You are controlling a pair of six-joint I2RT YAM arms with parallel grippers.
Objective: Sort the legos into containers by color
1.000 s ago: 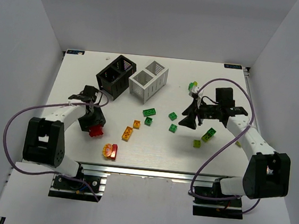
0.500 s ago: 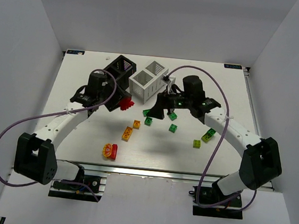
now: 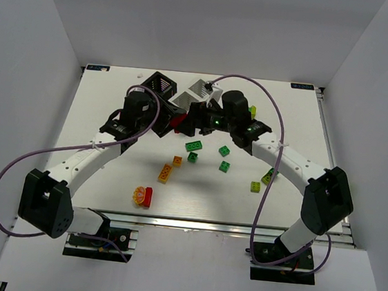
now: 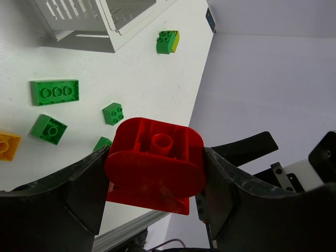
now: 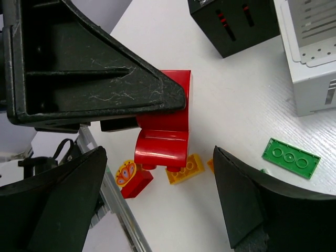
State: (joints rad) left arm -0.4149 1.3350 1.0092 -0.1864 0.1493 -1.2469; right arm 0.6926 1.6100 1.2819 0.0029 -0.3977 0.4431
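My left gripper [image 3: 168,125] is shut on a red lego [image 3: 177,121] and holds it in the air in front of the black container [image 3: 157,85] and the white container [image 3: 201,88]. In the left wrist view the red lego [image 4: 155,160] fills the gap between the fingers. My right gripper [image 3: 194,115] is open and empty, right beside it. In the right wrist view the red lego [image 5: 164,134] hangs from the left gripper [image 5: 79,68], ahead of and between my spread right fingers [image 5: 68,210], which do not touch it.
Green legos [image 3: 194,145] [image 3: 224,151] [image 3: 225,166] [image 3: 270,175] lie mid-table. Orange-yellow legos [image 3: 165,173] [image 3: 177,161] lie left of them. A red and orange piece [image 3: 143,196] sits near the front edge. A yellow-green lego [image 3: 252,111] lies behind the right arm.
The left gripper lifted the red lego from the front left up to the containers. The right arm swung from the right side leftward and now faces the red lego.
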